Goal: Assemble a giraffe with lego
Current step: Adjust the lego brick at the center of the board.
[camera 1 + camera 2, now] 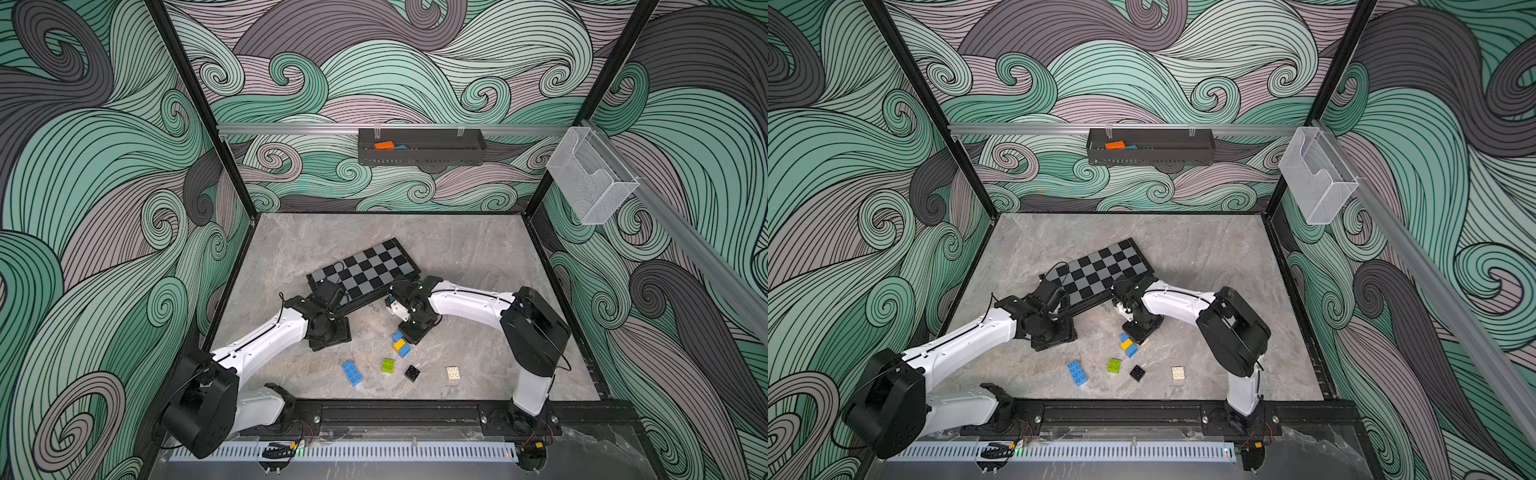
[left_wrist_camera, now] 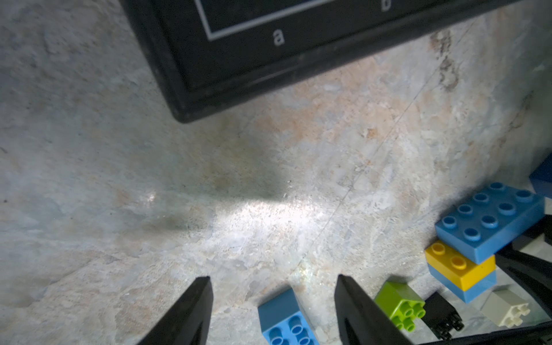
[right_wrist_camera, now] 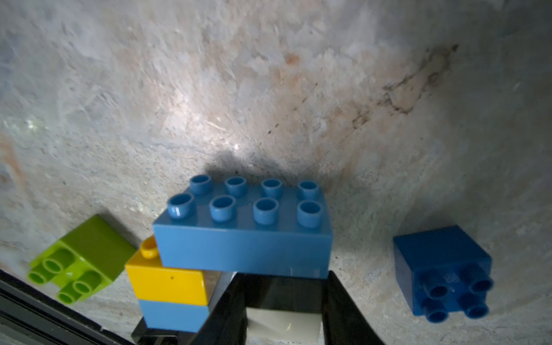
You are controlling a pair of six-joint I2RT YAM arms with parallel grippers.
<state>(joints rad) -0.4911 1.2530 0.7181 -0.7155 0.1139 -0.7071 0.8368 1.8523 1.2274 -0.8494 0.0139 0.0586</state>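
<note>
Though it is only part built, the giraffe [image 1: 401, 345] is plain in both top views. It is a stub of blue, yellow and blue bricks on the desk [image 1: 478, 249], about midway along the near edge where the arms are bolted. The right arm [image 1: 469, 302] bends down over its far end. Loose lego lies in a row closer to that edge: a blue oblong brick [image 1: 352, 372], a lime brick [image 1: 388, 365], a black brick [image 1: 412, 372] and a cream brick [image 1: 453, 372]. The chequered board [image 1: 365, 270] sits further back.

From the left wrist, the left fingers [image 2: 191, 310] stand apart, grasping nothing. The blue oblong brick shows in the gap beyond them, and the giraffe lies well off to one side.

From the right wrist, the right fingers [image 3: 343, 310] are still closing under the giraffe's long blue body, so I take it as not yet gripped there. The bricks look light, hard and smooth-sided. I'd judge the flat walls low down the safest hold, since a push-fit joint may pop if squeezed off-centre.
</note>
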